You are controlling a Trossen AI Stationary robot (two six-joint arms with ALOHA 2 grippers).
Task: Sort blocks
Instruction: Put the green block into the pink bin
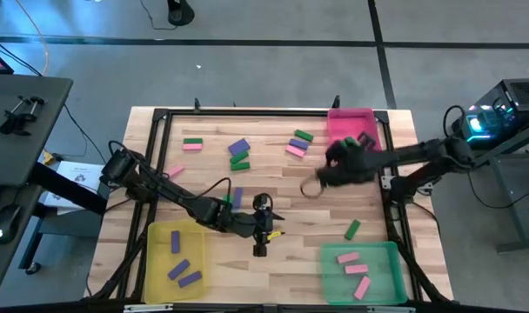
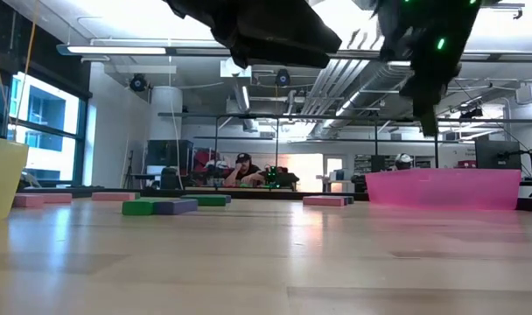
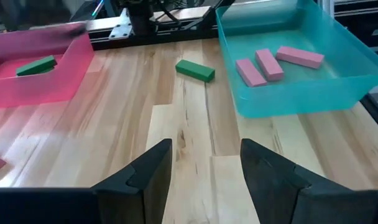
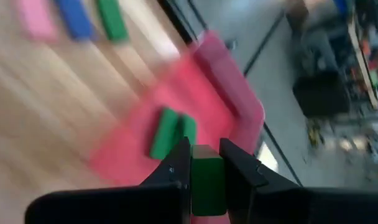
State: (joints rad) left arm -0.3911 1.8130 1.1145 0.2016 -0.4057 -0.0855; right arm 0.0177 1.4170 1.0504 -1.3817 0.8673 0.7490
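My right gripper (image 4: 206,155) is shut on a green block (image 4: 207,177) and hangs in the air by the pink tray (image 1: 351,126) at the table's far right. That tray holds green blocks (image 4: 167,134). My left gripper (image 3: 204,168) stands open over the bare wood near the table's middle front (image 1: 260,239), with nothing between its fingers. A loose green block (image 3: 195,70) lies flat on the table ahead of it. Other green, pink and purple blocks (image 1: 239,152) lie scattered flat on the far half of the table. My right gripper pinches the green block between its two fingers, which press on two opposite sides (image 4: 207,163) of it. The fingers slant downward. The block is lifted clear of the table, above the wood and the pink tray's near side.
A teal tray (image 3: 338,81) with three pink blocks (image 3: 267,62) stands at the front right. A yellow tray (image 1: 160,248) with purple blocks stands at the front left. A black frame runs round the table's edge. Bare wood lies between the trays.
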